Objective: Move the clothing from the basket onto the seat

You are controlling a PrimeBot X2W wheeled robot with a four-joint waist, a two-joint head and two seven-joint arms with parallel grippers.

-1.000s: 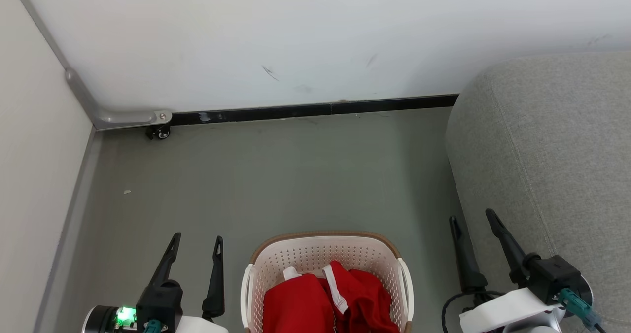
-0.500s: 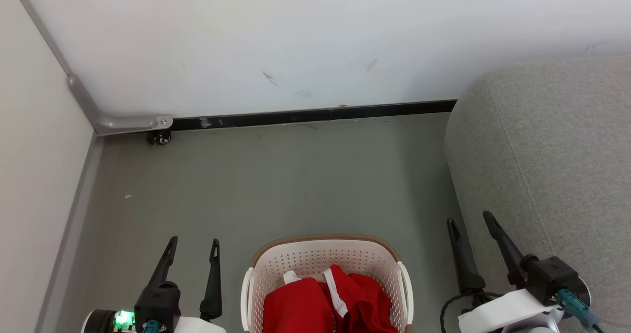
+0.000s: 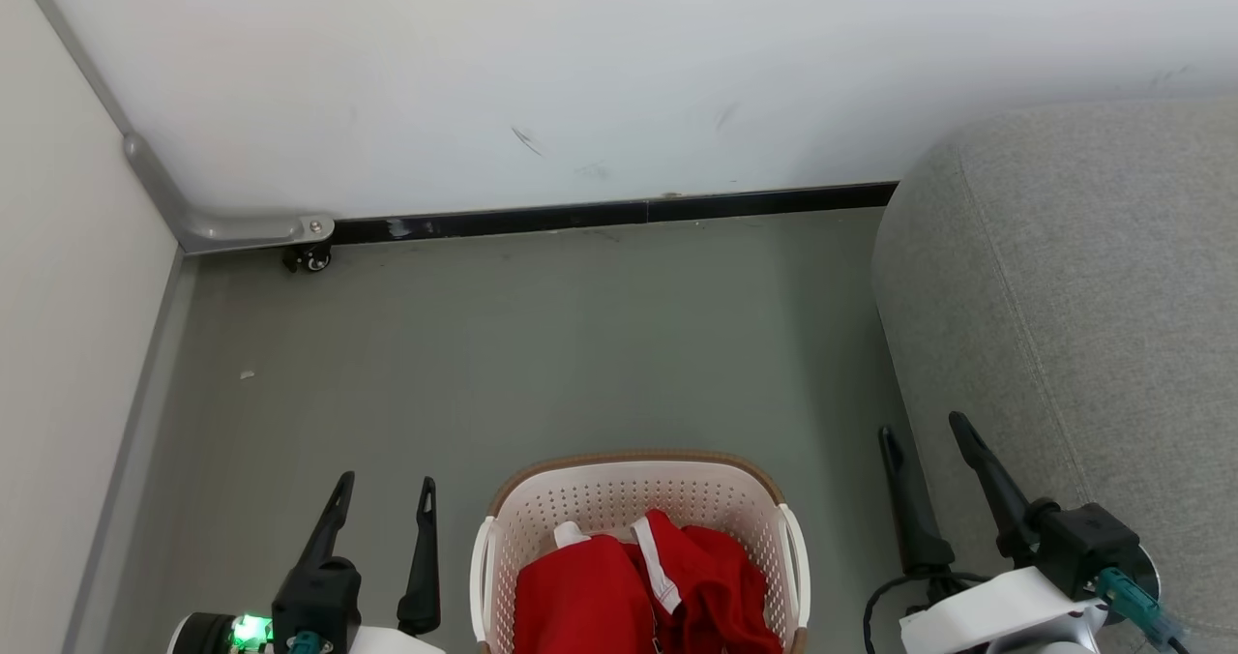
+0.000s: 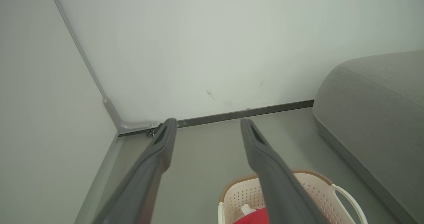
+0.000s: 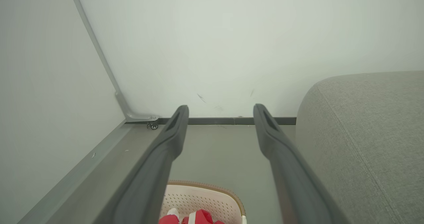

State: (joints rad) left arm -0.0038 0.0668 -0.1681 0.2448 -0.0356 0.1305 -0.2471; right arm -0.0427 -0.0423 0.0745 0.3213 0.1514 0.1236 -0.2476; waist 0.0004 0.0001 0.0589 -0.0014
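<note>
Left pincer (image 3: pixel 384 488): mine, spread wide and holding nothing, fingers pointing forward over the bare floor (image 3: pixel 542 344), just left of the basket (image 3: pixel 638 475).
Right pincer (image 3: pixel 924 431): also spread and empty, hanging between the basket and the seat (image 3: pixel 1083 277), close by the seat's near edge.
Clothing (image 3: pixel 643 591): bunched red cloth with a white trim stripe, lying in the basket. Part of it runs off the bottom of the head view, so I cannot tell how much there is.
Basket: on the floor, straight ahead of my body, between my two pincers. In the left wrist view its rim (image 4: pixel 251 179) sits below and right of my fingers; in the right wrist view it (image 5: pixel 202 192) sits below and left.
Seat: on my right, well clear of the basket, with a strip of floor between them; nothing lies on it.
Key relation: the clothing lies lower than both pincers and inward of each, so either must come down and toward the middle. Both look about equally near the heap. The right one stands next to the seat, so I judge it better placed for the carry.
Long axis: the heap has none I can read. The white stripe runs roughly front to back.
Progress: as I judge it, nothing moved yet.
</note>
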